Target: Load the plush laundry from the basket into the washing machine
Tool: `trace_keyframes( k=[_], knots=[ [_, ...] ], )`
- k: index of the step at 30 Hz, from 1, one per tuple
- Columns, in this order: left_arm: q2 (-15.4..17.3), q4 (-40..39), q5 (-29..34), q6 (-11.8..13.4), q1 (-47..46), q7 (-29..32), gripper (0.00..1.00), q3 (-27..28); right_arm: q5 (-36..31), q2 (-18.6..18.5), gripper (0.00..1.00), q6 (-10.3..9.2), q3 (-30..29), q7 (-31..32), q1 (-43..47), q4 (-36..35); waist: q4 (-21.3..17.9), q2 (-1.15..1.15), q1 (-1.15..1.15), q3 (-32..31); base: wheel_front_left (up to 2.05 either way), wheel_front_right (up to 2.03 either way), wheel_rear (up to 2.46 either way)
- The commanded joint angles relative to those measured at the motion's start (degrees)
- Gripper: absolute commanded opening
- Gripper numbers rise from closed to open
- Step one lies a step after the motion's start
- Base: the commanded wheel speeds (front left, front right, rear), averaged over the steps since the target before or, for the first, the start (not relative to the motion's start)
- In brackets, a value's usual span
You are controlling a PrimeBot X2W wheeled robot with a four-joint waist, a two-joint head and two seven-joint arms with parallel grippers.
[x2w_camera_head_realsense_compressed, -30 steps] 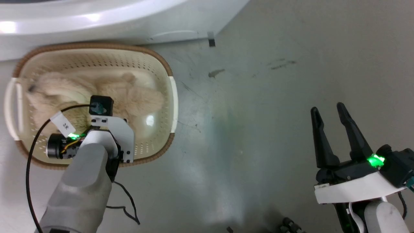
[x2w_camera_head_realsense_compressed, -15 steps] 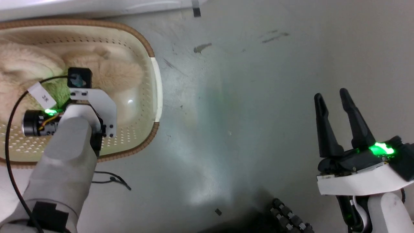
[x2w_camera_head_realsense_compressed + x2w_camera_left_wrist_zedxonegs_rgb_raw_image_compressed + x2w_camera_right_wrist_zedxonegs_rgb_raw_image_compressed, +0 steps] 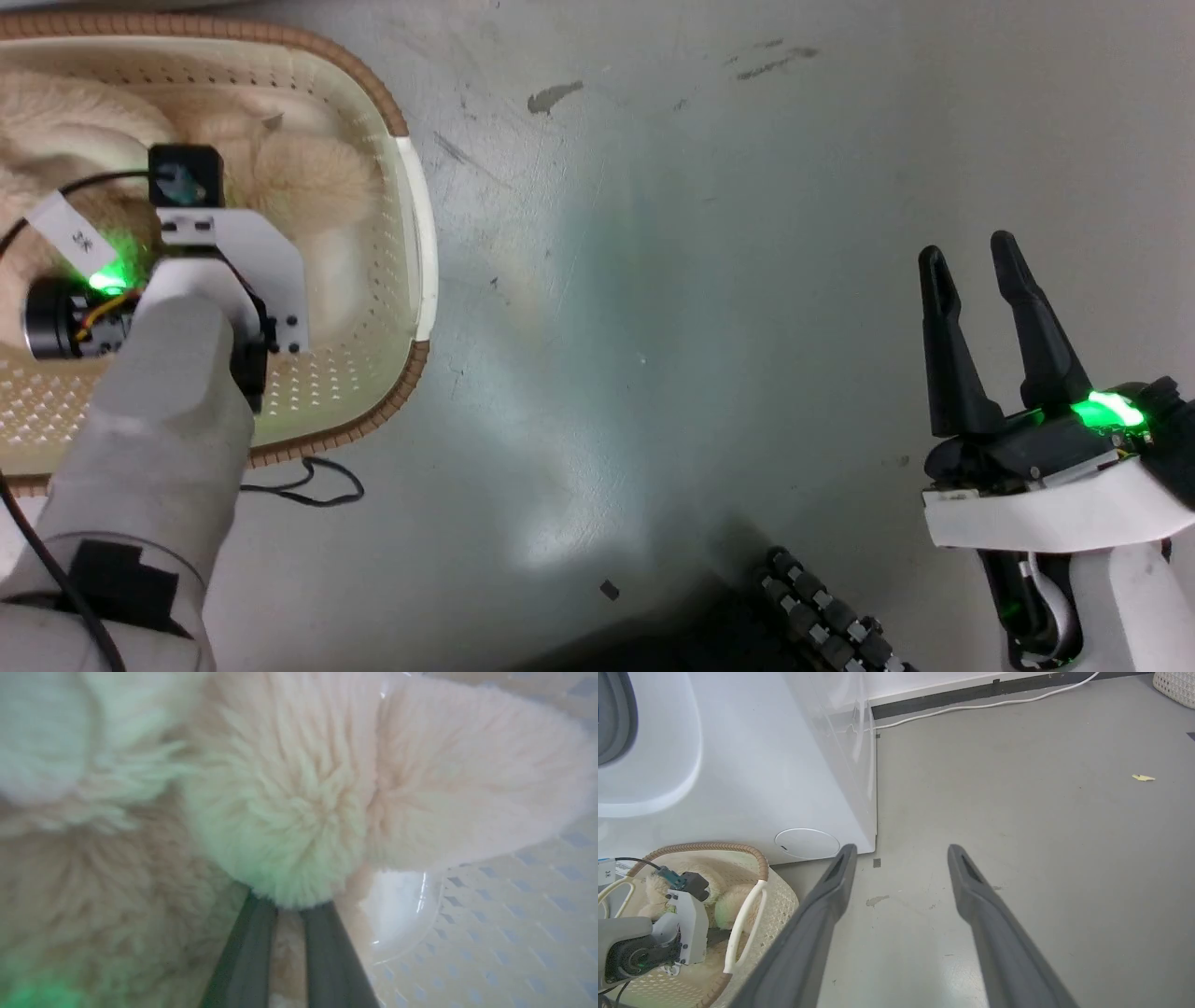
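Observation:
The plush laundry [image 3: 308, 182], a fluffy cream teddy bear, lies in the basket [image 3: 403, 126] at the upper left of the head view. My left arm [image 3: 233, 271] reaches down into the basket, and its wrist hides the fingers there. In the left wrist view my left gripper [image 3: 289, 905] has its two dark fingers nearly together, dug into the fur [image 3: 289, 826] under a round fluffy tuft, tips buried. My right gripper [image 3: 971, 257] hangs open and empty over bare floor at the right. The washing machine [image 3: 738, 765] stands just behind the basket [image 3: 761, 868].
A thin black cable [image 3: 308, 485] lies on the grey floor by the basket's near rim. The robot's dark base [image 3: 822, 616] shows at the bottom. A white cable [image 3: 971, 707] runs along the far wall. A yellow scrap [image 3: 1142, 778] lies far right.
The head camera has swung, so basket and washer slid up and left in the picture and the washer left it. My left arm stays down on the plush; my right gripper stays open.

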Motion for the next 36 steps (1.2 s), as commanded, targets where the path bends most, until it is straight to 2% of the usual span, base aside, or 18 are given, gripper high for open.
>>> trace_keyframes(
  k=[1, 9, 17, 24, 25, 26, 28, 29, 30, 31, 36],
  knots=[
    [-0.02, 1.13, -0.53, -0.08, 2.02, -0.16, 0.00, -0.05, -0.12, -0.19, 1.00, 0.05, -0.55, -0.50, -0.46, 0.07, 0.57, 0.00, 0.00, -1.37, 0.00, 0.00, 0.00],
    [-2.80, 1.17, -2.15, -0.76, 5.38, -5.19, 0.00, 0.31, -1.17, -1.03, 1.00, 0.05, -2.14, -0.50, 1.07, 0.11, 2.82, 0.00, 0.00, -7.45, 0.00, 0.00, 0.00],
    [-5.08, 0.66, -1.86, -2.61, 11.02, -15.45, 0.00, -1.14, -3.40, -1.71, 1.00, 0.05, -4.27, -0.50, 4.64, 0.42, 6.09, 0.00, 0.00, -17.74, 0.00, 0.00, 0.00],
    [-6.22, -1.86, -2.01, -3.75, 15.01, -18.38, 0.00, -1.43, -5.48, -1.76, 1.00, 0.05, -5.61, -0.50, 7.15, 0.29, 8.91, 0.00, 0.00, -24.87, 0.00, 0.00, 0.00],
    [-6.31, -3.71, -1.78, -3.99, 16.84, -18.60, 0.00, -1.55, -6.23, -1.55, 1.00, 0.05, -6.22, -0.50, 8.13, 0.39, 9.86, 0.00, 0.00, -27.43, 0.00, 0.00, 0.00],
    [-6.31, -3.71, -1.78, -3.99, 16.84, -18.60, 0.00, -1.55, -6.23, -1.55, 1.00, 0.05, -6.22, -0.50, 8.13, 0.39, 9.86, 0.00, 0.00, -27.43, 0.00, 0.00, 0.00],
    [-5.97, -10.27, -1.51, -3.65, 20.20, -18.66, 0.00, -0.57, -7.32, -1.29, 1.00, 0.05, -6.78, -0.50, 9.51, 0.41, 11.27, 0.00, 0.00, -30.62, 0.00, 0.00, 0.00],
    [-5.97, -10.27, -1.51, -3.65, 20.20, -18.66, 0.00, -0.57, -7.32, -1.29, 1.00, 0.05, -6.78, -0.50, 9.51, 0.41, 11.27, 0.00, 0.00, -30.62, 0.00, 0.00, 0.00],
    [-5.58, -15.25, -1.14, -3.78, 23.34, -18.67, 0.00, 0.32, -8.03, -1.12, 1.00, 0.05, -7.23, -0.50, 10.50, 0.41, 12.25, 0.00, 0.00, -32.84, 0.00, 0.00, 0.00],
    [-5.58, -15.25, -1.14, -3.78, 23.34, -18.67, 0.00, 0.32, -8.03, -1.12, 1.00, 0.05, -7.23, -0.50, 10.50, 0.41, 12.25, 0.00, 0.00, -32.84, 0.00, 0.00, 0.00],
    [-4.49, -27.52, 1.20, -4.13, 30.83, -18.68, 0.00, 2.06, -9.49, -0.58, 1.00, 0.05, -8.06, -0.50, 12.57, 0.25, 14.23, 0.00, 0.00, -37.40, 0.00, 0.00, 0.00]
  ],
)
